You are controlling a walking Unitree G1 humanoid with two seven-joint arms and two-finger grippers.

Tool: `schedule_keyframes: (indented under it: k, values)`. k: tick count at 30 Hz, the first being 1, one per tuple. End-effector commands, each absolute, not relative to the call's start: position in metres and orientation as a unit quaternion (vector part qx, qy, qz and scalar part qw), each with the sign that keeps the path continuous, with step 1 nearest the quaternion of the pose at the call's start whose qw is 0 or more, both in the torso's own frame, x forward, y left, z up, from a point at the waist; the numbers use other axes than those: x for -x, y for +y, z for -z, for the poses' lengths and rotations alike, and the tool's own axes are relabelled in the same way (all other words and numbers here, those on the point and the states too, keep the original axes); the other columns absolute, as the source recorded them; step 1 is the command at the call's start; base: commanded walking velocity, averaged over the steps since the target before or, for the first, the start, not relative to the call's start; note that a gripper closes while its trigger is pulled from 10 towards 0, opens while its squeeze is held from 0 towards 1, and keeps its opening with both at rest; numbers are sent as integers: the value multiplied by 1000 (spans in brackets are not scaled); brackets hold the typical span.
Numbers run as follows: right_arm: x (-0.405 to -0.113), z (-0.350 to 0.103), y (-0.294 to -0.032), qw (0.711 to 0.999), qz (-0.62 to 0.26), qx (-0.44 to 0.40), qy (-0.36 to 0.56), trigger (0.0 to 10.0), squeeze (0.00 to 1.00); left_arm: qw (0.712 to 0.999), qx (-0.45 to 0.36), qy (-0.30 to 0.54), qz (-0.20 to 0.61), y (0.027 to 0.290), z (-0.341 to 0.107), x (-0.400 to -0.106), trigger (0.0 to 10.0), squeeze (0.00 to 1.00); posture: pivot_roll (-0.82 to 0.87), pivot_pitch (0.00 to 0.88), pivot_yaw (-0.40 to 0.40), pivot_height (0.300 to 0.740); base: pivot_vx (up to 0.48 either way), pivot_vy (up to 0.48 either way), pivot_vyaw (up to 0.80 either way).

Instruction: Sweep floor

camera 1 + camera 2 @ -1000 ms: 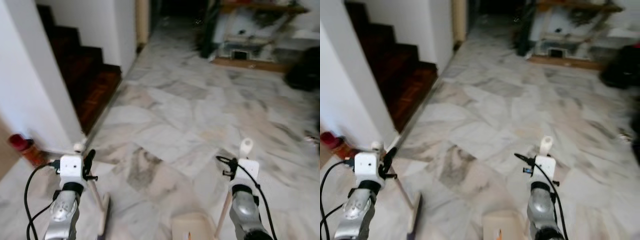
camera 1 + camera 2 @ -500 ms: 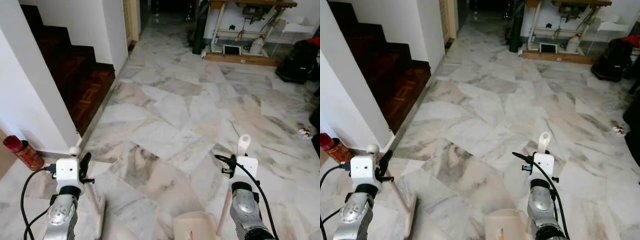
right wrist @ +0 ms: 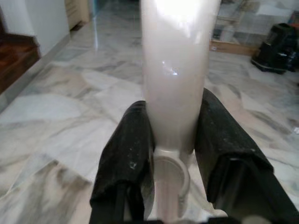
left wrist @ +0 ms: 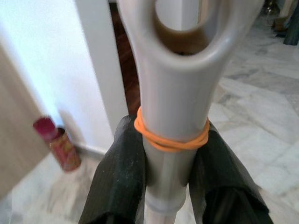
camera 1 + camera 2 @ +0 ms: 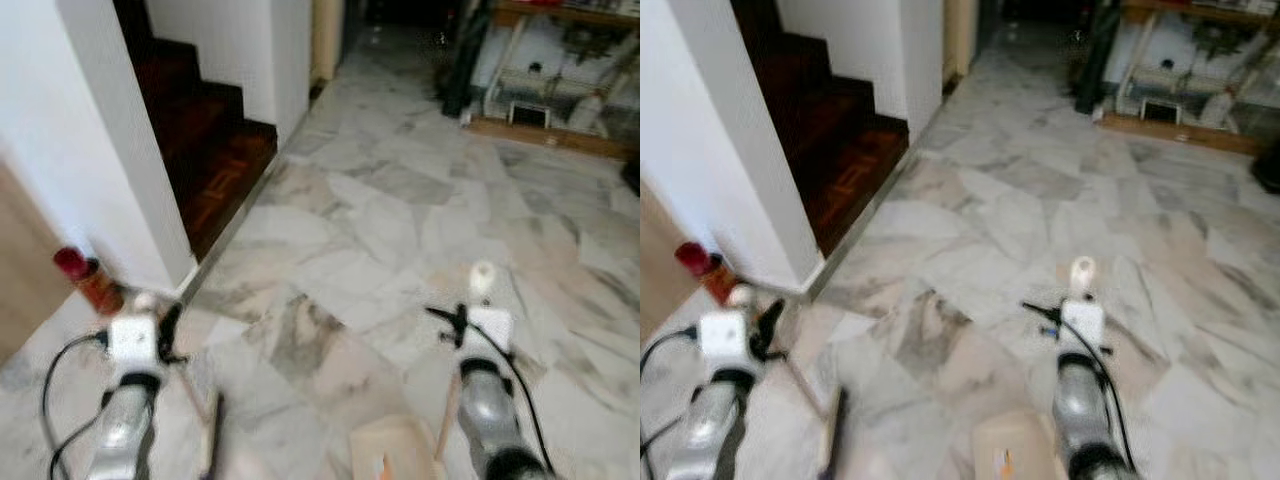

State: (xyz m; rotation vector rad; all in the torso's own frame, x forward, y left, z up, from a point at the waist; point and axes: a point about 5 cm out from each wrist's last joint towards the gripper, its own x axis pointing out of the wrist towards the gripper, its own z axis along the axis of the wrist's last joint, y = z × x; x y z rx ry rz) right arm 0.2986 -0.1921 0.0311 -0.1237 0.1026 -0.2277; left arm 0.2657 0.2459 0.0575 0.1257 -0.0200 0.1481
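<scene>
Head views, left to right. At far left a red can [image 5: 88, 279] stands on the marble floor [image 5: 390, 220] at the foot of a white wall [image 5: 100, 150]; dark wooden stairs [image 5: 215, 140] rise just behind that wall.

My left gripper [image 4: 170, 163] is clamped on the broom handle [image 4: 175, 93], one black finger on each side, with an orange rubber band [image 4: 170, 140] wound round the handle just above the fingers. The handle's long axis slopes down and towards my middle; its broom head [image 5: 210, 440] rests on the floor just right of my left arm.

My right gripper [image 3: 173, 154] grips the pale dustpan handle [image 3: 180, 70] in the same way. That handle stands nearly upright, and the dustpan [image 5: 395, 450] sits low between my two arms, nearer the right one.

Key relation: the broom head lies just left of the dustpan, apart from it, so I judge that any sweep should run rightwards across the gap into the pan. The views are blurred; I cannot make out debris.

Count: one broom, one dustpan, one can, two grippers.
</scene>
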Motion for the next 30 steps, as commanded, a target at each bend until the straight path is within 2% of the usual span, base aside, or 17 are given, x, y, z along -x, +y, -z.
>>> schedule_keyframes:
  k: [1, 30]
  values:
    - [-299, -37, -205, 988, 133, 64, 37, 10000, 0, 996, -51, -27, -61, 235, -63, -273, 10000, 0, 8, 0, -21, 740, 356, 0, 0]
    - [-300, -37, -205, 990, 126, 61, 36, 10000, 0, 997, -46, -29, -56, 230, -63, -274, 10000, 0, 4, 0, -30, 740, 363, 0, 0]
